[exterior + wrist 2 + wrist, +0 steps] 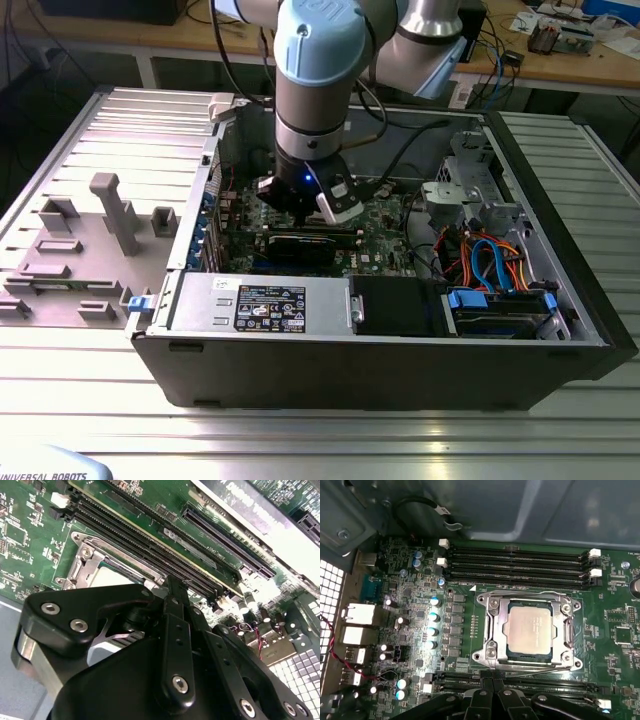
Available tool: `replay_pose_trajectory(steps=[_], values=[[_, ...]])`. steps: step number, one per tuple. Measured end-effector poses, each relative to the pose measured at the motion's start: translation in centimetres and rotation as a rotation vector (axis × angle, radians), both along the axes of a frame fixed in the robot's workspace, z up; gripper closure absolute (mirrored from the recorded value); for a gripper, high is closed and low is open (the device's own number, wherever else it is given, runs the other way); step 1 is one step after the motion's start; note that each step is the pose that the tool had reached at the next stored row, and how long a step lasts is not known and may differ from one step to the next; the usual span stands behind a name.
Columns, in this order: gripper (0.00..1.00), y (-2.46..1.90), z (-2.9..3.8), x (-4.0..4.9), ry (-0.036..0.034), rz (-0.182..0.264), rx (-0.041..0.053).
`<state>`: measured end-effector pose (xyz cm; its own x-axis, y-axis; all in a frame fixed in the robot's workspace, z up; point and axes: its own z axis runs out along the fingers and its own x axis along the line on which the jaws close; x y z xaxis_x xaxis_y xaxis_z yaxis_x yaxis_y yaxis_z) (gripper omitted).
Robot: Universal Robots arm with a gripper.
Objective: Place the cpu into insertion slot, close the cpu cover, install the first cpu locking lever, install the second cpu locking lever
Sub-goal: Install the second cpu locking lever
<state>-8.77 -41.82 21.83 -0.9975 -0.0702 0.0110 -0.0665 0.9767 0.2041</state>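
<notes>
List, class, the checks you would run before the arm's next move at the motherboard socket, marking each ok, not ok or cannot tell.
1. Silver-grey square cpu lies flat in the shiny-rimmed insertion slot: ok.
2. Thin shiny metal cpu cover is lowered around the chip: ok.
3. Both wire locking levers are latched: cannot tell.
4. Black gripper hovers by the socket's edge, over the long black memory slots: ok.

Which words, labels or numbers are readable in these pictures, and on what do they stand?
Label on the power supply: too small to read.
Print on the cpu: too faint to read.
White lettering on the graphics card: blurred.
Markings on the motherboard: too small to read.
</notes>
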Motion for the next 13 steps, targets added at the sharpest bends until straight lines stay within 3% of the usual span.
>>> replay_pose_trajectory(steps=[2,6,11,13], values=[[0.89,-0.05,-0.16,-0.06,0.0001,-0.003,0.0069],[0.89,-0.11,-0.46,-0.10,0.0000,-0.011,0.0388],[0.89,-0.30,-0.95,-0.23,0.0001,-0.019,0.0508],[0.89,-0.59,-1.05,-0.26,0.0000,-0.022,0.0664]])
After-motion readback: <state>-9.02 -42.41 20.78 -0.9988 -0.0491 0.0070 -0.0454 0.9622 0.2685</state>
